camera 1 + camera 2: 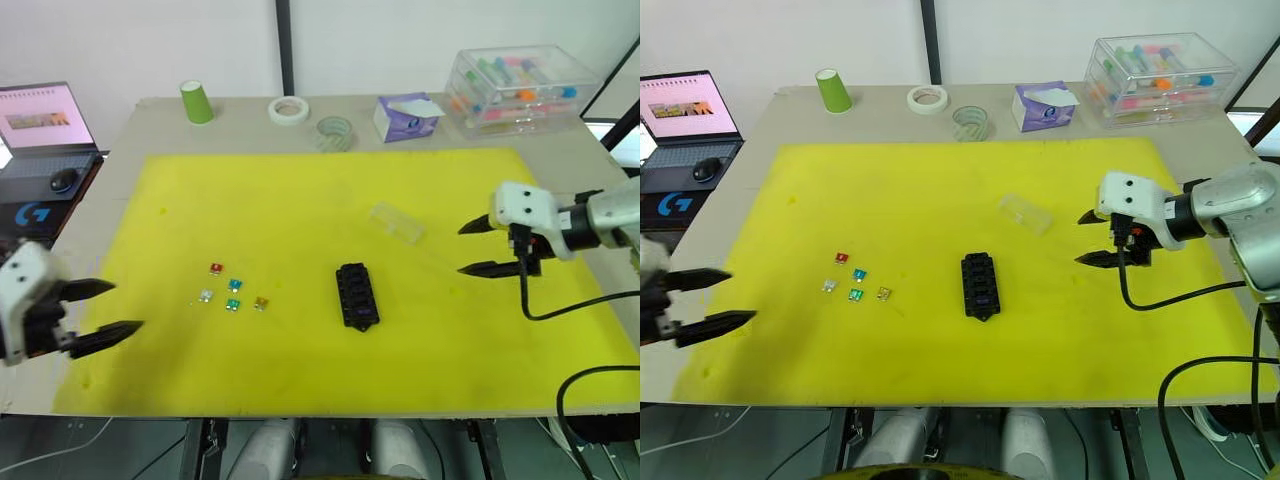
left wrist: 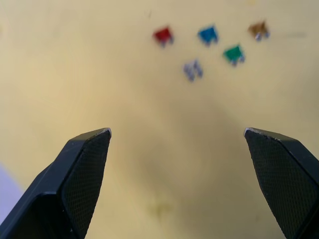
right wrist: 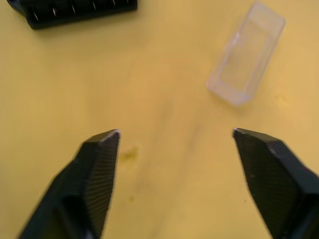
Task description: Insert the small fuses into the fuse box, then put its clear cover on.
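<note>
Both pincers are spread apart and hold nothing: left pincer [image 1: 105, 312] near five small fuses [image 1: 232, 288], right pincer [image 1: 475, 246] near the clear cover [image 1: 397, 222]. The fuse box [image 1: 356, 295] lies between them on the yellow mat [image 1: 300, 200].

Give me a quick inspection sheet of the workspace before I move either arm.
Surface: yellow mat on a grey table.
Job's things: five small fuses (red, teal, grey, green, amber) loose on the mat, left of the fuse box; clear cover lying apart, beyond the box.
Clutter: green cup, white tape roll, clear tape roll, tissue pack, clear drawer box along the far edge.
Grippers: left gripper open, empty, near the mat's left edge; right gripper open, empty, right of the cover.
Cables: black cable trailing from the right arm over the mat.
Surroundings: laptop with mouse at left.
</note>
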Available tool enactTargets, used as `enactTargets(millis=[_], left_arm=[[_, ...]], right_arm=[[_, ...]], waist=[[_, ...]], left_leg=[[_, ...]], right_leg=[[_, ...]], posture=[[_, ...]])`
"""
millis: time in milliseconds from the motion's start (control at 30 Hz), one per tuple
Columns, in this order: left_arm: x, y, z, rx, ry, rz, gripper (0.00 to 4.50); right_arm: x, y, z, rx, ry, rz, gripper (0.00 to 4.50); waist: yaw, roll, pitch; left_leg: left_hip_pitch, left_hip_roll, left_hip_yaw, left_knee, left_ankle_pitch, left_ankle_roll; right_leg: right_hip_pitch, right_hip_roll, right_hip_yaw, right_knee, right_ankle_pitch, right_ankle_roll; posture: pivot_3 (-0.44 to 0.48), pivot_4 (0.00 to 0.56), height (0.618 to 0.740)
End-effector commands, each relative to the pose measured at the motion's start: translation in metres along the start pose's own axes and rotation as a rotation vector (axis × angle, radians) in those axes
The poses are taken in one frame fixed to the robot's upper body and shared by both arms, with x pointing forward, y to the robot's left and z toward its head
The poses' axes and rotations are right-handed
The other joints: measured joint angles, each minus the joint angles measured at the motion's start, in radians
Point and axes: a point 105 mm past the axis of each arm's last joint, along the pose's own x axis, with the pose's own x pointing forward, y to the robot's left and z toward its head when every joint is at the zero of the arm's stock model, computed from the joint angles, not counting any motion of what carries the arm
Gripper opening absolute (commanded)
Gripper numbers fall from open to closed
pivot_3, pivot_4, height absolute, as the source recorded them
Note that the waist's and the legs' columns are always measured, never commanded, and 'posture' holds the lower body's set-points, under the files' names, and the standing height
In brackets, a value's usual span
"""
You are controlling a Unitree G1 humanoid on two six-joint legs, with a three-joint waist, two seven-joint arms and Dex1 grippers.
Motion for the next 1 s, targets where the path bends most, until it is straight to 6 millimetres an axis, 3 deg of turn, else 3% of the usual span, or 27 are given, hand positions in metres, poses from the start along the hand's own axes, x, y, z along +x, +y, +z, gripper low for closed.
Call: enactTargets(millis=[33, 200, 467, 667, 833, 933, 1000], left_arm=[[-0.016, 0.015, 0.007, 0.057, -0.009, 0.062, 4.5], [-0.012, 0.017, 0.006, 0.069, -0.006, 0.051, 4.5], [0.001, 0.012, 0.006, 0.077, -0.02, 0.008, 4.5], [0.024, 0.002, 0.015, 0.062, -0.07, -0.083, 4.5], [0.048, -0.013, 0.026, -0.17, -0.177, -0.272, 4.5], [0.055, -0.016, 0.029, -0.252, -0.198, -0.32, 4.5], [0.064, -0.022, 0.031, -0.405, -0.219, -0.41, 4.5]], right_arm=[[-0.015, -0.008, -0.007, -0.009, 0.028, -0.055, 4.48], [-0.018, -0.012, -0.014, 0.006, 0.046, -0.084, 4.48], [-0.012, -0.009, -0.001, 0.0, 0.003, -0.093, 4.48], [0.001, -0.006, 0.039, -0.02, -0.154, -0.054, 4.48], [0.009, 0.003, 0.097, -0.111, -0.338, 0.023, 4.48], [0.012, 0.011, 0.116, -0.146, -0.395, 0.065, 4.48], [0.021, 0.025, 0.136, -0.196, -0.447, 0.126, 4.48]], waist=[[-0.001, 0.0, 0.0], [-0.005, 0.002, 0.001], [-0.008, 0.004, 0.003], [-0.008, 0.005, 0.003], [-0.008, 0.005, 0.003], [-0.01, 0.004, 0.003], [-0.01, 0.004, 0.003]], left_leg=[[0.0, 0.0, 0.0, 0.0, 0.0, 0.0], [0.0, 0.0, 0.0, 0.0, 0.0, 0.0], [0.0, 0.0, 0.0, -0.001, 0.0, 0.0], [0.0, 0.001, 0.001, -0.001, 0.0, 0.0], [0.0, 0.001, 0.0, 0.0, 0.0, 0.0], [-0.001, 0.001, 0.0, 0.0, 0.0, 0.0], [-0.001, 0.001, 0.0, 0.0, 0.0, 0.0]], right_leg=[[0.0, 0.0, 0.0, 0.0, 0.0, 0.0], [0.0, 0.0, 0.0, 0.0, 0.0, 0.0], [-0.001, 0.0, 0.0, 0.0, 0.0, 0.0], [-0.001, 0.0, 0.001, 0.0, 0.0, 0.0], [-0.001, 0.0, 0.001, 0.001, 0.0, 0.0], [-0.002, 0.0, 0.001, 0.001, 0.0, 0.0], [-0.002, 0.0, 0.001, 0.001, 0.0, 0.0]], posture=[[0.0, 0.15, 0.74], [0.0, 0.15, 0.74], [0.0, 0.15, 0.74], [0.0, 0.15, 0.74], [0.0, 0.15, 0.74], [0.0, 0.15, 0.74], [0.0, 0.15, 0.74]])
